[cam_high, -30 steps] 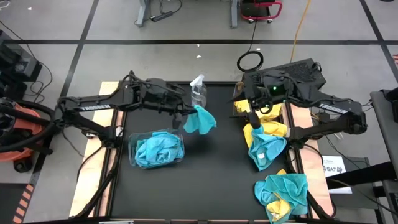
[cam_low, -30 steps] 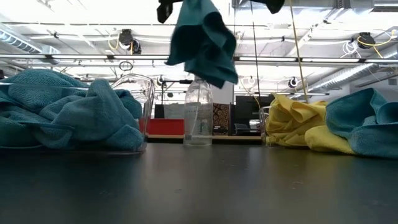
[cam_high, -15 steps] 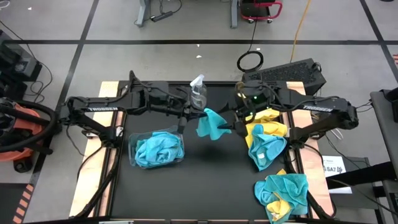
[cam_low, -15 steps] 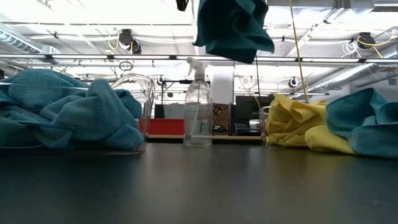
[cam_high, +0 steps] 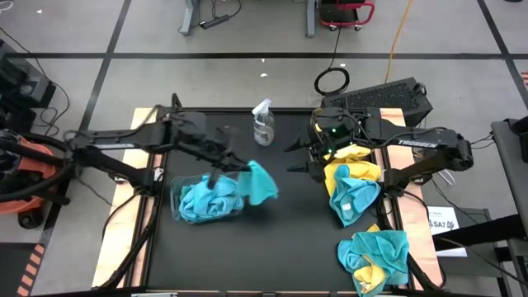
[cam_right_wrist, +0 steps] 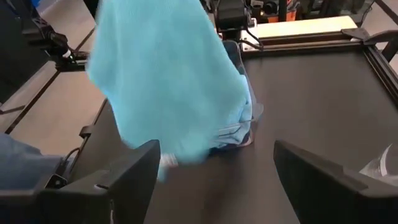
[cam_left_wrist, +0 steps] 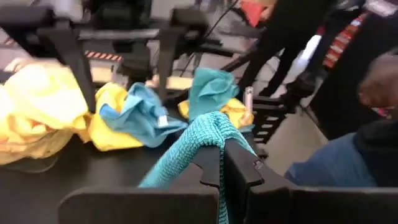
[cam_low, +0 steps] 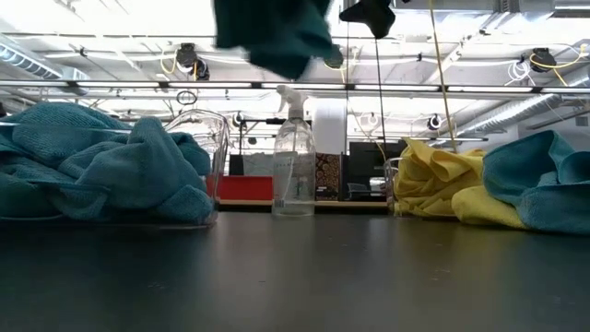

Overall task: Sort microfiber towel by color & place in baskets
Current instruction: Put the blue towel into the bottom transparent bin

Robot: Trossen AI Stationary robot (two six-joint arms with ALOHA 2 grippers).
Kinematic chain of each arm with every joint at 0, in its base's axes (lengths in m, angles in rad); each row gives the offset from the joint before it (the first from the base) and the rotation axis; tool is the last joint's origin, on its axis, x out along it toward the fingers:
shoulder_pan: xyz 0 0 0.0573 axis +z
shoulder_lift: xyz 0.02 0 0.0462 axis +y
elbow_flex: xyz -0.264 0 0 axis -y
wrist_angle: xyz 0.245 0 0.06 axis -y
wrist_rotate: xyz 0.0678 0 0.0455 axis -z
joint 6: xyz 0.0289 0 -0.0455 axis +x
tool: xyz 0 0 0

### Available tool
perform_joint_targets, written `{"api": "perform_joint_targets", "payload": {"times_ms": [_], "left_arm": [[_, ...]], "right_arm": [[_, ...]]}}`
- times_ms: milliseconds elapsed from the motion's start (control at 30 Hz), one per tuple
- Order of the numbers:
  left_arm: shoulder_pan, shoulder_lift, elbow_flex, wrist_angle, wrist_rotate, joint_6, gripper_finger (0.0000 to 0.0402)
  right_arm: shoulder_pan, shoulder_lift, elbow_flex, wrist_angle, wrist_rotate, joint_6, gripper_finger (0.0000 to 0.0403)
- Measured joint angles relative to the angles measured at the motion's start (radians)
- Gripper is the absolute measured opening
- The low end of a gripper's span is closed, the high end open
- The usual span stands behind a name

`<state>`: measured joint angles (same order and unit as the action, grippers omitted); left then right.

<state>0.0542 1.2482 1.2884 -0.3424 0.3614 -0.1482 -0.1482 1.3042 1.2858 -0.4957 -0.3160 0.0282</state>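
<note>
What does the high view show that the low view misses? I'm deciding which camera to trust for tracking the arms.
Only the high view shows the left gripper pinching the teal towel beside the teal-filled basket, and the right gripper open. Only the low view shows the ceiling lights. Both show the spray bottle, the hanging towel and the yellow towels.

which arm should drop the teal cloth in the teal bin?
Left. Its gripper is shut on the teal cloth right beside the bin of teal cloths. The right gripper is open, empty, mid-table.
</note>
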Motion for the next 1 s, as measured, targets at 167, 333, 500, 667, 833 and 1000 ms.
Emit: {"api": "perform_joint_targets", "payload": {"times_ms": [167,333,500,667,833,1000], "left_arm": [[-0.023,-0.131,0.001,-0.149,-0.002,-0.004,0.0],[-0.041,-0.234,0.001,-0.4,-0.039,-0.084,0.0],[-0.073,-0.283,0.001,-0.61,-0.106,-0.17,0.0],[-0.109,-0.274,-0.009,-0.744,-0.167,-0.222,0.0],[-0.13,-0.223,-0.062,-0.718,-0.186,-0.224,0.0],[-0.136,-0.122,-0.104,-0.671,-0.196,-0.183,0.0]], "right_arm": [[0.0,-0.002,0.0,-0.011,-0.001,-0.007,0.0308],[0.0,-0.002,0.0,-0.014,-0.002,-0.008,0.0308],[0.0,-0.002,0.0,-0.014,-0.002,-0.01,0.0308],[0.0,-0.002,0.0,-0.014,-0.002,-0.009,0.0308],[0.0,-0.002,0.0,-0.036,-0.002,-0.007,0.0308],[0.0,-0.002,0.0,-0.068,-0.002,-0.007,0.0308]]}}
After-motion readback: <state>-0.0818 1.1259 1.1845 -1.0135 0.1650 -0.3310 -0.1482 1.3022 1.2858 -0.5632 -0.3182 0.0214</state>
